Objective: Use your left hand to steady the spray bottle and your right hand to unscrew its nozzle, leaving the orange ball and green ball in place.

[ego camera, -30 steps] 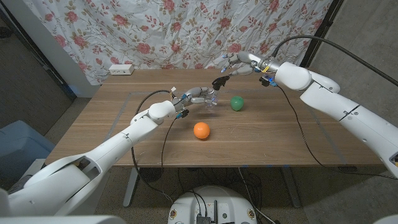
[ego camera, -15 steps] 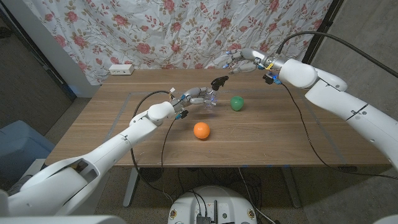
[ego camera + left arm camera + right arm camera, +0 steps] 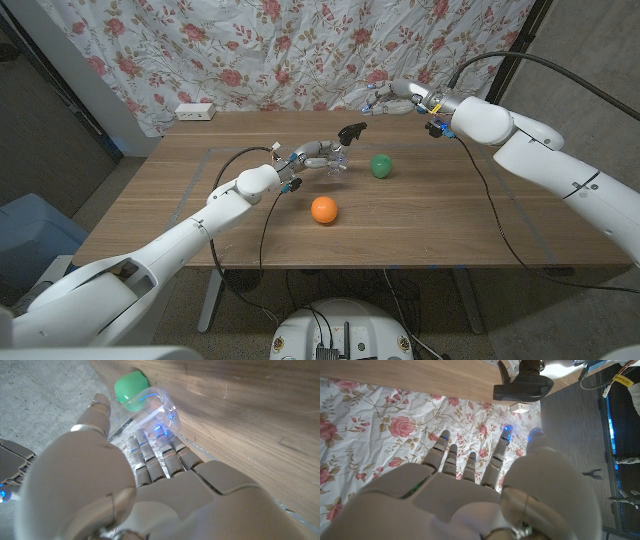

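- The left hand [image 3: 318,153] holds the clear spray bottle [image 3: 338,160] upright near the table's [image 3: 150,210] middle, fingers wrapped round its body [image 3: 155,407] — as it did a second ago.
- The black nozzle [image 3: 352,131] sits on the bottle's top.
- The right hand [image 3: 385,97] has drawn back toward the floral curtain [image 3: 260,50], well apart from the nozzle — fingers spread, holding nothing.
- The green ball [image 3: 380,166] lies just beside the bottle; the orange ball [image 3: 323,209] lies nearer the robot, both unmoved.
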You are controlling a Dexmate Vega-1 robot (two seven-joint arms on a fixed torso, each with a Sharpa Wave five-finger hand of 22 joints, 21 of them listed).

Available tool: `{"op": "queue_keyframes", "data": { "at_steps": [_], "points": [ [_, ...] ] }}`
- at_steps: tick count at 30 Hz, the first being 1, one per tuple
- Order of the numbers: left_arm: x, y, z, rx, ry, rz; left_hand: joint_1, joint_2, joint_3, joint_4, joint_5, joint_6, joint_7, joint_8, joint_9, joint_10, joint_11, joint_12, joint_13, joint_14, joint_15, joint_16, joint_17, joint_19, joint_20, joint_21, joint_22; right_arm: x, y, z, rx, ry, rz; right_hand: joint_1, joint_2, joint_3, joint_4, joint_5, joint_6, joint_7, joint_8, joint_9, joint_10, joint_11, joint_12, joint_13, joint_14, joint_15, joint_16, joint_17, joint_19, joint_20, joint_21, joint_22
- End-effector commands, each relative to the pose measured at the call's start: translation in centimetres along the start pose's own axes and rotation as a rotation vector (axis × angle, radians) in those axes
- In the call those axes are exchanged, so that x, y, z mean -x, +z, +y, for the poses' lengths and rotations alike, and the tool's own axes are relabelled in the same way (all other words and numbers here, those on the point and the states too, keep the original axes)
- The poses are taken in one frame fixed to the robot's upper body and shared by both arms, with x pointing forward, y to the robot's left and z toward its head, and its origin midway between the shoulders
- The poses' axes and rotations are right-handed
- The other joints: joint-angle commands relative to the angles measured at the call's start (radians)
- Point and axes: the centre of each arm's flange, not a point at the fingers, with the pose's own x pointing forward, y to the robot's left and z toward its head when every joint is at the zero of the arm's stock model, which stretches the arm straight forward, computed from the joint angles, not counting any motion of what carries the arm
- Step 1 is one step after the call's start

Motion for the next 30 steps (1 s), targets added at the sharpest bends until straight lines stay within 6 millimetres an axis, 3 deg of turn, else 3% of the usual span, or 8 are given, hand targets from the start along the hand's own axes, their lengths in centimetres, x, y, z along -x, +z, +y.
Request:
{"op": "queue_keyframes", "data": {
  "at_steps": [1,15,22,30],
  "points": [
    [0.4,-0.1,-0.1,0.003,0.008,0.001,-0.015,0.065,0.007,0.002,0.005,0.014,-0.004,0.015,0.001,0.042,-0.033,0.004,0.004,0.009,-0.141,0.000,0.002,0.002,-0.055,0.000,0.004,0.7,0.2,0.7,0.001,-0.003,0.035,-0.051,0.003,-0.013,0.021,0.000,0.011,0.021,-0.003,0.003,0.003,0.012,0.007,0.001,0.001,0.015,0.000,0.004,0.001,0.008,-0.001,0.004],
    [0.4,0.1,0.0,-0.001,0.014,0.001,-0.020,0.068,0.009,0.004,0.005,0.015,-0.005,0.019,-0.002,0.045,-0.031,0.003,0.007,0.010,-0.141,-0.004,0.000,0.002,-0.055,0.000,0.004,1.0,0.6,1.8,0.016,0.025,0.078,-0.174,0.008,-0.050,0.066,-0.002,0.012,0.046,-0.015,0.003,0.001,0.023,0.003,0.001,0.004,0.021,-0.001,0.007,-0.004,0.020,-0.003,0.005],
    [0.2,0.3,0.0,-0.003,0.013,-0.002,-0.021,0.069,0.010,0.004,0.006,0.014,-0.003,0.020,-0.003,0.046,-0.029,0.003,0.008,0.011,-0.140,-0.005,0.000,0.002,-0.054,0.000,0.004,1.0,0.4,2.4,0.008,0.045,0.095,-0.255,0.024,-0.069,0.100,0.002,0.020,0.066,-0.024,0.000,0.003,0.027,0.003,0.000,0.003,0.023,-0.003,0.010,-0.009,0.022,-0.003,0.005],
    [0.2,0.3,0.0,-0.003,0.017,0.002,-0.023,0.069,0.010,0.004,0.005,0.015,-0.004,0.022,-0.004,0.047,-0.030,0.001,0.009,0.011,-0.139,-0.007,0.000,0.001,-0.054,-0.001,0.004,1.0,0.4,3.0,0.017,0.061,0.110,-0.287,0.028,-0.078,0.112,0.006,0.013,0.067,-0.034,-0.002,0.005,0.029,0.003,0.000,0.004,0.026,-0.003,0.011,-0.016,0.023,-0.004,0.005]
  ]
}}
